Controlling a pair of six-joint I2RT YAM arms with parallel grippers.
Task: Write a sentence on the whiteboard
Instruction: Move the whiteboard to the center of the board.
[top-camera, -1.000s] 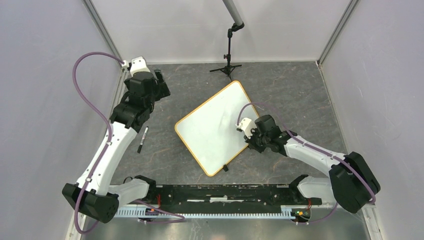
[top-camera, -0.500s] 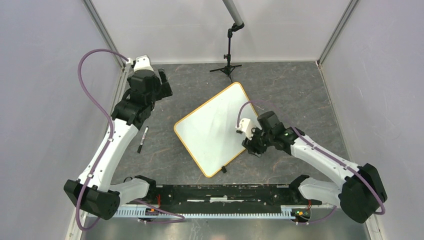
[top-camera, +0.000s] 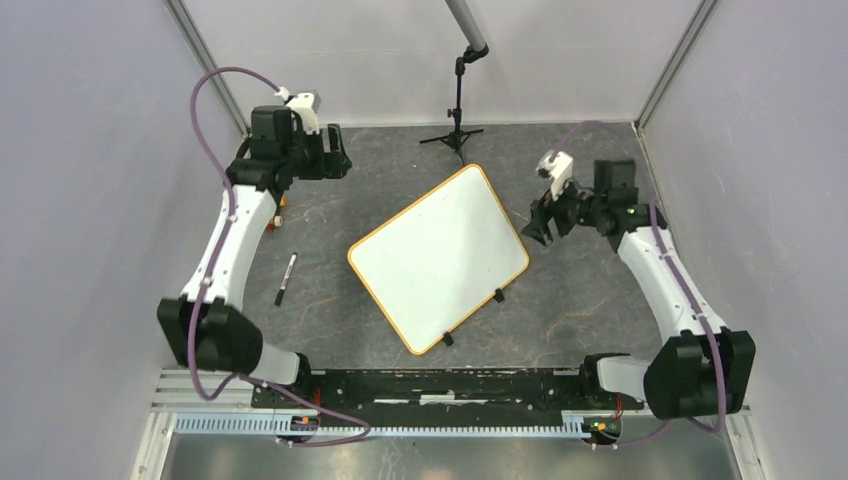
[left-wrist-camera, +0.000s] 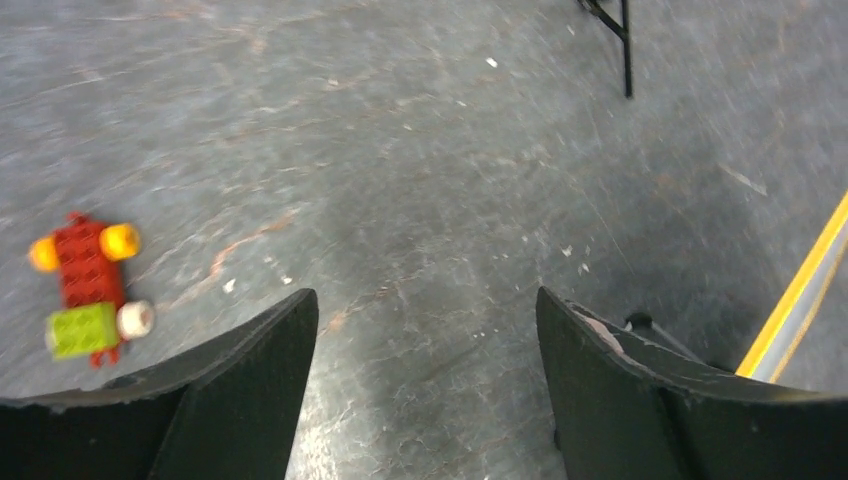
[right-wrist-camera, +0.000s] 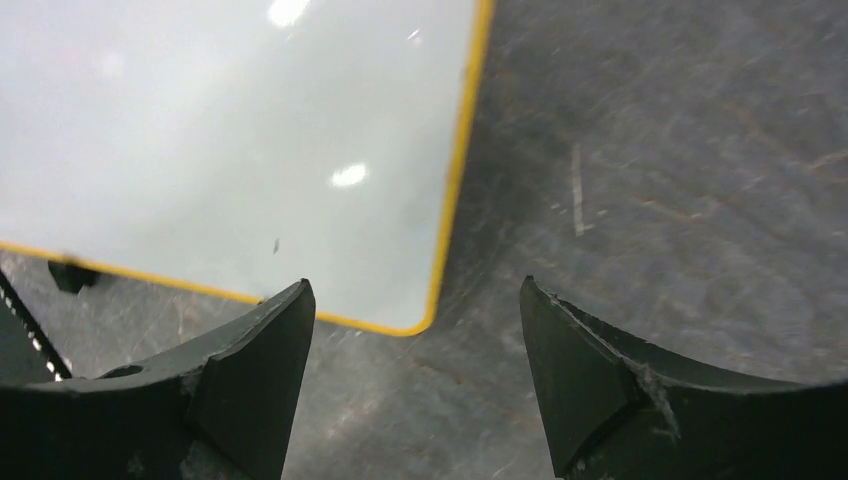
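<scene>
The whiteboard (top-camera: 437, 258) lies flat and tilted at the table's middle, with a yellow rim and two black clip feet (top-camera: 498, 296) on its near-right edge. Its face is plain white and the sentence is not in view. My right gripper (top-camera: 535, 225) hovers open just off the board's right corner. In the right wrist view that rounded corner (right-wrist-camera: 410, 322) sits ahead of my empty right gripper (right-wrist-camera: 415, 285). My left gripper (top-camera: 338, 158) is open at the back left, over bare table, with nothing between the fingers of the left gripper (left-wrist-camera: 425, 300). A black marker (top-camera: 286, 279) lies left of the board.
A small tripod stand (top-camera: 457, 130) is at the back centre, and its leg (left-wrist-camera: 625, 45) shows in the left wrist view. A red, yellow and green toy of bricks (left-wrist-camera: 85, 285) lies by the left arm. Grey walls close in three sides.
My right gripper opened, let go of the board's right edge and drew back and right. The board shifted slightly. My left arm swung toward the back wall.
</scene>
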